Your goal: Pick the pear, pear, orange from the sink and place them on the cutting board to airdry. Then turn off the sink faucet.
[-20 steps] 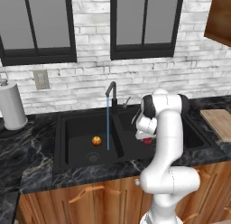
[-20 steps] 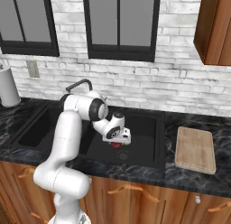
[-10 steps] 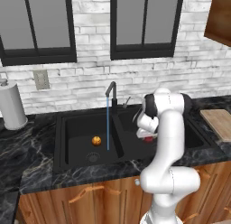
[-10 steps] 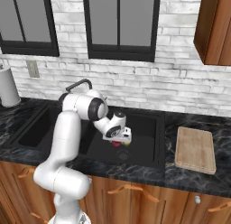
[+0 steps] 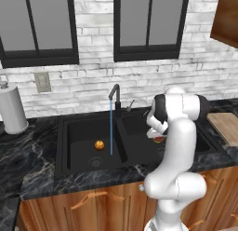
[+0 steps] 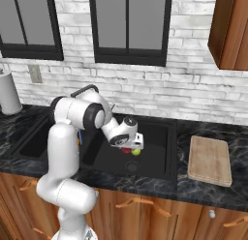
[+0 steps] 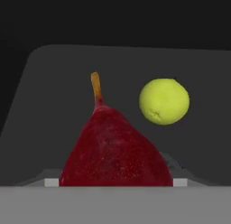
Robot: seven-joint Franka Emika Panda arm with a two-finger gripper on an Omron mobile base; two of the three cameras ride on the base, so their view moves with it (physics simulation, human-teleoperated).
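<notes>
The end effector (image 6: 130, 148) is down in the right basin of the sink (image 6: 160, 164), with its jaws closed on the wide lower body of the red pear (image 7: 115, 151); in the hand view the fruit sits squarely between the fingertips with its stem pointing away. The red pear is judged light and rigid, with smooth skin that is probably wet and therefore slippery. Its taper makes the broad belly the correct place to hold it; a grip nearer the neck would tend to squeeze it out. The yellow-green pear (image 7: 164, 101) rests on the basin floor just beside the red one and calls for a grip across its widest part. The orange (image 5: 99, 144) lies in the left basin near the water stream from the sink faucet (image 5: 114, 93). The cutting board (image 6: 209, 159) lies on the tabletop to the right of the sink.
</notes>
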